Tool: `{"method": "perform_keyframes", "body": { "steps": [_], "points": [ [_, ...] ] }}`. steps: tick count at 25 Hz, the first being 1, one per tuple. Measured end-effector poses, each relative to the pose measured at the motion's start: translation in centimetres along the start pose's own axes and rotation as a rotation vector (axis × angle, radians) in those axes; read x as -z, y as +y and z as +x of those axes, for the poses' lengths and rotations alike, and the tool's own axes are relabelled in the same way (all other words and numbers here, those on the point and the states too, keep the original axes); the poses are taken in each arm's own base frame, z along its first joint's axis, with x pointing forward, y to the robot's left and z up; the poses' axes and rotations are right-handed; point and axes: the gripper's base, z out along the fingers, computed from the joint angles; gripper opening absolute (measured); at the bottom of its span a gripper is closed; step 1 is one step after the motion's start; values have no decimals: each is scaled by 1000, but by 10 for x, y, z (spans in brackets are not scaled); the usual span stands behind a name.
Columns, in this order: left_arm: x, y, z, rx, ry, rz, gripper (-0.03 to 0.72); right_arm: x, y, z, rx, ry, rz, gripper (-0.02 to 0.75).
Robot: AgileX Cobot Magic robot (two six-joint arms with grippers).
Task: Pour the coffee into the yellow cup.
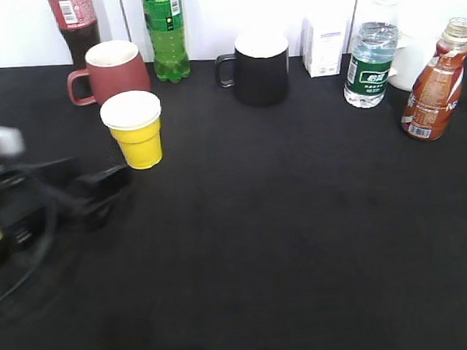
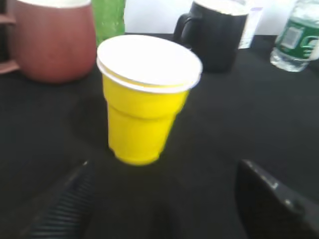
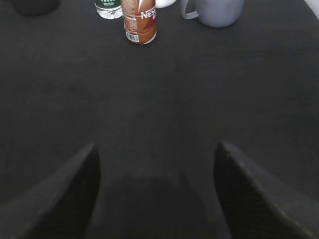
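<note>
Exterior view: yellow cup (image 1: 135,130) stands upright near the left rear of the black table (image 1: 285,243), just in front of the maroon mug (image 1: 112,71); the coffee bottle (image 1: 436,83) stands upright at the far right, well apart from the cup, beside a water bottle (image 1: 371,59). Cap looks off (mouth reads as open, though small). Left gripper (image 1: 100,195) sits blurred at the left edge, near the cup, not touching it; right arm not visible here. Left wrist view: cup (image 2: 144,99) centred ahead, empty as far as the white inside shows; both fingers (image 2: 60,209) spread wide, nothing between them, cup beyond the tips. Likely placed to steady or grasp the cup. Black mug (image 2: 217,32) behind. Right wrist view: right gripper (image 3: 157,194) also wide apart and empty, well above bare table; bottle (image 3: 139,22) straight ahead but far off, a grey mug (image 3: 217,10) to its right. Judgement: no pour begun; the bottle must be picked up first.
</note>
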Motion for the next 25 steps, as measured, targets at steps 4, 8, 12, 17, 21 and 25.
{"method": "perform_keyframes", "body": {
  "steps": [4, 8, 12, 17, 21, 25],
  "points": [
    [-56, 12, 11, 0, 59, -14, 669, 0, 0, 0, 0, -1, 0, 554],
    [-100, 19, 15, -7, 24, -6, 669, 0, 0, 0, 0, -1, 0, 554],
    [-116, 21, 16, -35, -13, 8, 634, 0, 0, 0, 0, -1, 0, 554],
    [-115, 22, 17, -32, -7, 2, 460, 0, 0, 0, 0, -1, 0, 554],
    [-108, 9, 12, -123, 46, 142, 454, 0, 0, 0, 0, -1, 0, 554],
    [-115, -25, -24, -225, 79, 492, 453, 0, 0, 0, 0, 0, 0, 554]
  ]
}}
